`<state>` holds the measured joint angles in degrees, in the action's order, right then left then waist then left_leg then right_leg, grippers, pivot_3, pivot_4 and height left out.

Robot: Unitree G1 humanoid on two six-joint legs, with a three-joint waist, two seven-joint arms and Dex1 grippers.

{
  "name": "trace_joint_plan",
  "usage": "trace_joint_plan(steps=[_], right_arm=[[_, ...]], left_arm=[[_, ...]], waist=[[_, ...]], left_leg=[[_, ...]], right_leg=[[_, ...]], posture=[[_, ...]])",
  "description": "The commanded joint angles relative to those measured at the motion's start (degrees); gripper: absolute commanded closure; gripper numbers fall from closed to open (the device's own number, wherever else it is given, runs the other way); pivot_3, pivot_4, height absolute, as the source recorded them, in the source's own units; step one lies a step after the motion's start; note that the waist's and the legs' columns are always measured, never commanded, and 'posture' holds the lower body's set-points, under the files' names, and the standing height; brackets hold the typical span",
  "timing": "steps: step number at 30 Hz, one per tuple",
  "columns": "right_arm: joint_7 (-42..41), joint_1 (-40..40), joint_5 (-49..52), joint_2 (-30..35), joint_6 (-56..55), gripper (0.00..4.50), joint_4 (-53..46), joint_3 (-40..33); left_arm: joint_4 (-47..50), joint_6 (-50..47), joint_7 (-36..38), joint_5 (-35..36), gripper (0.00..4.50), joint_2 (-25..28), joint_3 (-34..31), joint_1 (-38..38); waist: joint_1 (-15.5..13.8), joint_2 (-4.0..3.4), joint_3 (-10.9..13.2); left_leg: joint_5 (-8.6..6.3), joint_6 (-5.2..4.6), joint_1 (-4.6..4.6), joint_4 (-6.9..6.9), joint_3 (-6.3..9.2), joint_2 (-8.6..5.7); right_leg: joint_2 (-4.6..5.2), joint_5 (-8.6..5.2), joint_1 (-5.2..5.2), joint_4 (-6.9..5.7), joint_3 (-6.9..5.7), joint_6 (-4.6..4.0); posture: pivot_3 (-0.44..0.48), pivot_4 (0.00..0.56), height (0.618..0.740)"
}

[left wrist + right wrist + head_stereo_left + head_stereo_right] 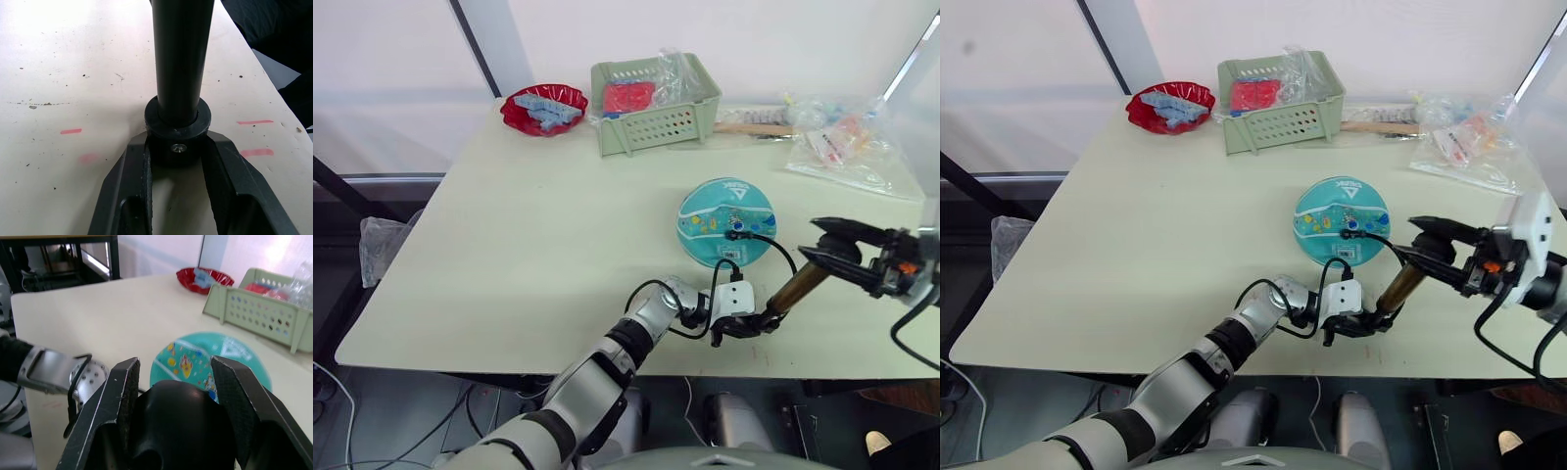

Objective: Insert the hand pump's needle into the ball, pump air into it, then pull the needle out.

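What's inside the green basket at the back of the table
The green basket holds a red object and crumpled clear plastic. Its walls and the plastic hide whatever lies deeper, so anything beneath cannot be seen.

The ball point(726, 222), teal with small cartoon prints and a white triangle logo, sits right of centre in the head view. The needle point(732, 234), a small black fitting, is at its near face. A thin black hose point(781, 247) loops from there to the pump point(795, 288), whose bronze cylinder lies tilted at lower right.
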<state>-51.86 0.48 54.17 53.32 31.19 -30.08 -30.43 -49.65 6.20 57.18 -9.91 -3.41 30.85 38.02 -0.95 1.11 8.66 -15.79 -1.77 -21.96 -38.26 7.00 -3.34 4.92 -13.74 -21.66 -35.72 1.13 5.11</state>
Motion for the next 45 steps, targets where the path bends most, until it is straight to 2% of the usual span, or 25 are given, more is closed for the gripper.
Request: trace_joint_plan(steps=[1, 6, 9, 20, 27, 32, 39, 45], right_arm=[[0.32, -2.87, 4.3, 2.82, 1.33, 2.68, -0.78, -6.9], [0.71, -4.68, 7.51, 5.17, 4.39, 2.68, 0.28, -10.65], [0.81, -4.3, 7.59, 4.71, 5.21, 2.68, -0.46, -10.31], [-0.01, 4.74, -1.9, -2.92, 0.96, 2.68, -3.72, 0.65], [-0.83, 9.99, -18.8, -8.03, -10.47, 2.68, 1.52, 13.3], [-1.04, 11.01, -21.95, -11.47, -15.02, 2.69, 4.41, 16.65], [-1.58, 10.72, -19.87, -11.0, -15.11, 2.69, 3.15, 14.76], [-2.83, 9.21, -11.99, -7.28, -11.08, 2.69, 0.02, 7.76]], left_arm=[[-7.39, -3.85, -1.71, -4.3, 3.54, 3.0, 1.79, -2.52], [-7.3, -3.85, -1.64, -4.34, 3.54, 3.18, 1.82, -2.55], [-7.17, -3.88, -1.56, -4.37, 3.54, 3.27, 1.87, -2.65], [-6.82, -4.06, -1.61, -4.33, 3.54, 3.28, 1.96, -2.91], [-6.53, -4.42, -1.65, -4.22, 3.54, 3.41, 1.89, -3.1], [-6.46, -4.45, -1.75, -4.16, 3.54, 3.43, 1.92, -3.12], [-6.51, -4.38, -1.78, -4.13, 3.54, 3.41, 1.94, -3.06], [-6.81, -4.26, -1.94, -4.13, 3.54, 3.05, 2.05, -3.0]], waist=[[0.0, 0.0, 0.0], [-0.02, -0.01, 0.05], [-0.02, 0.01, 0.05], [0.07, 0.25, -0.06], [0.13, 0.45, -0.29], [0.14, 0.61, -0.45], [0.13, 0.49, -0.51], [-0.03, 0.18, -0.3]], left_leg=[[0.0, 0.0, 0.0, 0.0, 0.0, 0.0], [0.0, 0.0, -0.02, 0.0, -0.01, -0.02], [0.0, 0.0, -0.03, 0.0, -0.01, -0.02], [0.0, 0.01, 0.06, 0.01, 0.01, 0.0], [-0.01, 0.01, 0.1, 0.02, 0.03, 0.04], [-0.02, 0.03, 0.16, 0.03, 0.05, 0.05], [-0.01, 0.02, 0.16, 0.03, 0.07, 0.05], [0.0, 0.01, 0.1, 0.02, 0.06, 0.04]], right_leg=[[0.0, 0.0, 0.0, 0.0, 0.0, 0.0], [0.06, 0.0, 0.0, 0.0, 0.01, 0.0], [0.09, 0.0, 0.0, 0.0, 0.01, 0.0], [0.07, 0.0, 0.01, 0.0, 0.01, 0.01], [-0.05, -0.01, 0.02, 0.0, -0.01, 0.0], [-0.12, -0.01, 0.06, 0.0, 0.01, 0.01], [-0.14, -0.01, 0.06, 0.0, 0.01, 0.0], [-0.11, -0.01, 0.04, 0.0, -0.01, -0.01]], posture=[[0.0, 0.15, 0.737], [0.0, 0.15, 0.737], [0.0, 0.15, 0.737], [0.0, 0.15, 0.737], [0.0, 0.15, 0.737], [0.0, 0.15, 0.737], [0.0, 0.15, 0.737], [0.0, 0.15, 0.737]])
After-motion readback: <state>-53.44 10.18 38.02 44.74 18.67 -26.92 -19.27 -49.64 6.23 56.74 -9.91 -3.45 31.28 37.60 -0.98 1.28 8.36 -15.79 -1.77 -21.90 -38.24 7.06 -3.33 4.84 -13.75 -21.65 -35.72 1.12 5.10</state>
